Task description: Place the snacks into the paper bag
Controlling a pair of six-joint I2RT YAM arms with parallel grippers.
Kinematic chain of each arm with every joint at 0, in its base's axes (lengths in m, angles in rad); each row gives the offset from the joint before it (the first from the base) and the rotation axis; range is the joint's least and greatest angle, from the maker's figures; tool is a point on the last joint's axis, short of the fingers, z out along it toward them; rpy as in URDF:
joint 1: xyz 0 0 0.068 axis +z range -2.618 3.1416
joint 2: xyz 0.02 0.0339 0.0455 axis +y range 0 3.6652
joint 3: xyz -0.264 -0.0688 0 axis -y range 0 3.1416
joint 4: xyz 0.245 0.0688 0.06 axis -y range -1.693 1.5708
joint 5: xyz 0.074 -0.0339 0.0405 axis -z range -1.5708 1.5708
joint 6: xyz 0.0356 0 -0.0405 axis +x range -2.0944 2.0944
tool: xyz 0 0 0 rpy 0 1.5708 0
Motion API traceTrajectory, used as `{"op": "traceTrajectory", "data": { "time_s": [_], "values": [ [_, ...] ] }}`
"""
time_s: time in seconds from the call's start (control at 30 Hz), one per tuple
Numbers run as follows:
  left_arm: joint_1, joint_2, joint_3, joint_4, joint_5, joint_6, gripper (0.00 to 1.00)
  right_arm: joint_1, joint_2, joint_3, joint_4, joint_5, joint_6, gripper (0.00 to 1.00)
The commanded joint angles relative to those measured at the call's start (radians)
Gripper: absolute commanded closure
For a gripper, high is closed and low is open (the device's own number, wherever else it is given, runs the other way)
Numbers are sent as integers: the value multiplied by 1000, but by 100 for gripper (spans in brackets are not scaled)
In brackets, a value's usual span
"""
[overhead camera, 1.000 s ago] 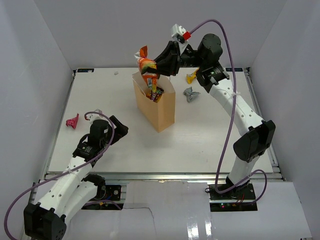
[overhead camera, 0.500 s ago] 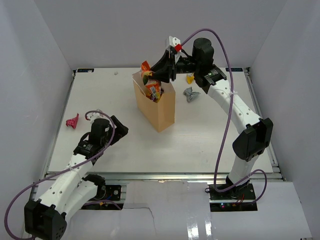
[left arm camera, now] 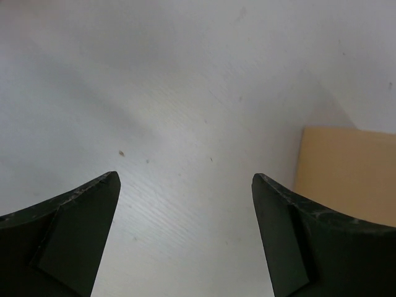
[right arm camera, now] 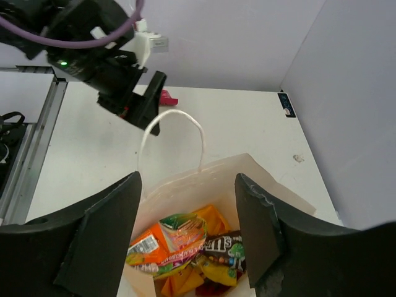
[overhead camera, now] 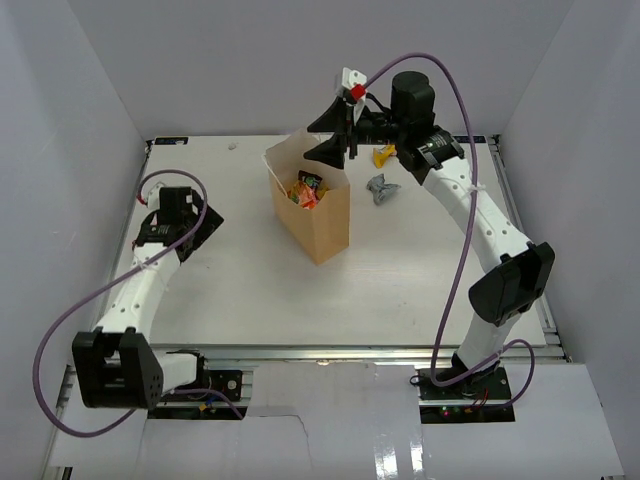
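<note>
The tan paper bag stands upright mid-table. My right gripper hovers just above its mouth, open and empty. Inside the bag lie the orange bag, a dark packet and yellow packets. The silver-grey packet and the yellow-orange packet lie on the table right of the bag. My left gripper is open and empty over bare table, with the bag's side ahead. The pink-red packet shows just beyond the left gripper; it is hidden in the top view.
White walls close in the table on three sides. The bag's white loop handle stands up on its far rim. A purple cable loops over the right arm.
The right gripper opened and the orange bag dropped into the paper bag. The left arm swung left and farther back, over where the pink-red packet lay.
</note>
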Motion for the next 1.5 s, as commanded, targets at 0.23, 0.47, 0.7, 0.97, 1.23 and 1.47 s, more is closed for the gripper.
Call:
{"op": "traceTrajectory", "data": {
  "time_s": [0.23,0.47,0.7,0.97,1.23,1.47],
  "values": [
    [33,353,172,273,-438,871,2,-326,-294,-344,-290,-57,-157,20],
    [113,473,129,479,-561,1074,2,-484,-464,-659,-427,-16,-381,19],
    [160,588,139,560,-510,1115,2,-567,-496,-699,-591,0,-458,18],
    [203,677,116,547,-473,1068,5,-586,-458,-633,-626,12,-445,18],
    [246,698,111,496,-358,1017,37,-589,-458,-612,-617,26,-412,19],
    [249,674,111,442,-259,953,91,-598,-486,-615,-615,32,-402,19]
  ]
}}
